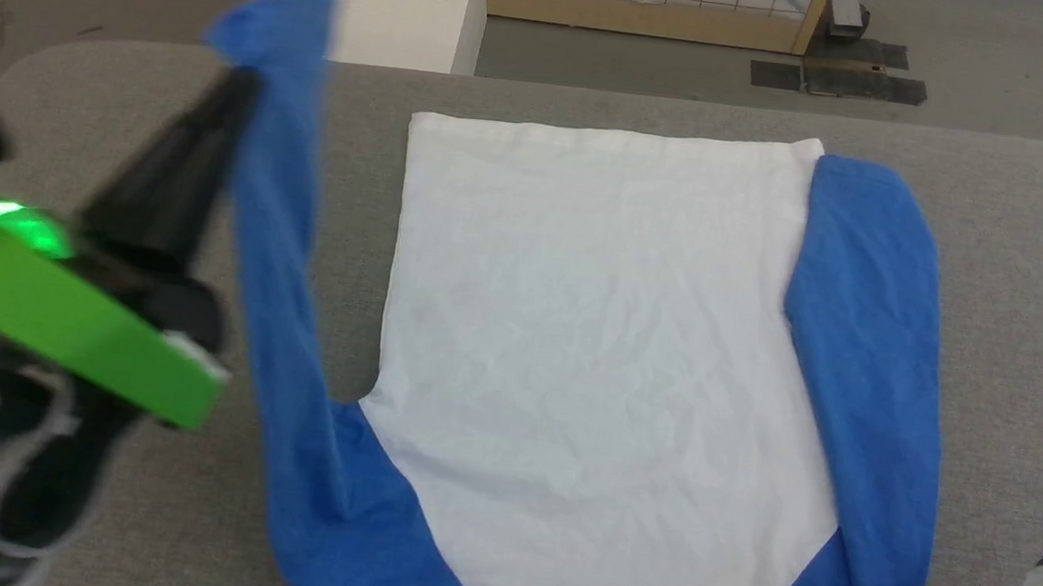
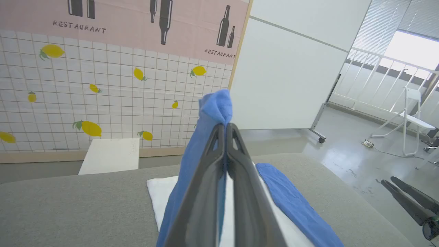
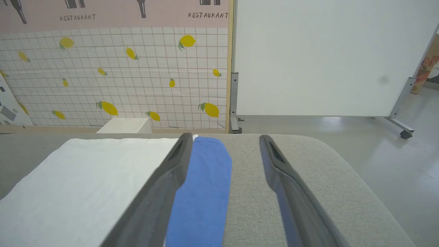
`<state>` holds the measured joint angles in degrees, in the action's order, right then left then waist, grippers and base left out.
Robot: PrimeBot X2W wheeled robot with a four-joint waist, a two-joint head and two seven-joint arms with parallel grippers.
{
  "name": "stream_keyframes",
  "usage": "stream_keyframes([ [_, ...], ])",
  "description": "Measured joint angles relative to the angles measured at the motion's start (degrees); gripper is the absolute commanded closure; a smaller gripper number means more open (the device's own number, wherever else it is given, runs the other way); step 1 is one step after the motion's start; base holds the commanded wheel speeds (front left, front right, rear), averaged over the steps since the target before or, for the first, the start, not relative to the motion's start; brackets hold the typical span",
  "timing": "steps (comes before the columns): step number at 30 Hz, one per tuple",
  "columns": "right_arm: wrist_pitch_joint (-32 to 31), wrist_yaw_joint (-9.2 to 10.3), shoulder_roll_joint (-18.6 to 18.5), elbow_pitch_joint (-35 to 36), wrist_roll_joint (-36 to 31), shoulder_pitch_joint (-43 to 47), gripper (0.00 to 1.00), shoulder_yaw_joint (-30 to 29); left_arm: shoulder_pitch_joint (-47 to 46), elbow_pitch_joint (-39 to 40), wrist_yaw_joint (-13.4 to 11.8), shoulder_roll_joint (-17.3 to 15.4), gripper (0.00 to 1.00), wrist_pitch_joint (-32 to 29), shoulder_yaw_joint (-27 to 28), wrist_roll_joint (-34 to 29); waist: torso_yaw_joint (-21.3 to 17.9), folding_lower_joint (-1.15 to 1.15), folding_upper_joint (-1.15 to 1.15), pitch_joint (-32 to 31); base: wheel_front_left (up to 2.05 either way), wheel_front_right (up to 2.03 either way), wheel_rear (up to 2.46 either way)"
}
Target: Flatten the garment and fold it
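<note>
- At far left, the left gripper [image 1: 237,89] is clamped on the cuff end of the left sleeve [image 1: 276,212], holding it up off the table [image 1: 1015,235].
- Mid-table, the shirt [image 1: 613,340] lies spread flat, its white body lightly creased.
- Beside the body, the right sleeve [image 1: 869,365] lies along its edge.
- At far right, the right gripper [image 3: 224,137] hovers with fingers spread, holding nothing.
- Likely handling: soft, light cotton (it sags and keeps no shape), best pinched at the cuffs, hem corners or shoulders.
</note>
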<state>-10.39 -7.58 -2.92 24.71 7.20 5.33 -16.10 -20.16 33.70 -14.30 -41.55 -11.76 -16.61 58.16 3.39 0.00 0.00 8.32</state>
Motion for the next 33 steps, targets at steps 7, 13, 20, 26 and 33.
stream_keyframes([
  [7, -0.2, 0.00, 0.0, 0.5, 0.1, -0.6, 0.00, -3.1, -12.3, -1.0, -1.3, 13.2, 1.00, -5.2, -20.0, -10.0, -1.6, 0.00, 0.00, 0.7, 0.00, 0.00, 0.00],
  [13, -0.1, 0.00, 0.0, 0.6, 1.3, -0.6, 0.00, -4.3, -15.8, -9.3, 0.6, 23.4, 1.00, -5.0, -32.1, -16.0, -3.3, 0.00, 0.00, 2.2, 0.00, 0.00, 0.00],
  [20, 1.2, 0.00, 0.0, -0.5, 2.8, -0.7, 0.00, -3.8, -13.8, -26.6, 3.0, 30.7, 1.00, -1.5, -42.6, -18.9, -6.1, 0.00, 0.00, 4.5, 0.00, 0.00, 0.00],
  [26, 2.4, 0.00, 0.0, -2.4, 3.6, -1.2, 0.00, -2.3, -12.2, -48.6, 7.2, 35.1, 1.00, 1.5, -48.4, -20.8, -9.2, 0.00, 0.00, 6.9, 0.00, 0.00, 0.00],
  [33, 2.8, 0.00, 0.0, -4.0, 3.8, -1.7, 0.00, -1.9, -13.4, -56.5, 8.8, 37.7, 0.00, 6.5, -47.9, -19.7, -10.1, 0.00, 0.00, 7.7, 0.00, 0.00, 0.00],
])
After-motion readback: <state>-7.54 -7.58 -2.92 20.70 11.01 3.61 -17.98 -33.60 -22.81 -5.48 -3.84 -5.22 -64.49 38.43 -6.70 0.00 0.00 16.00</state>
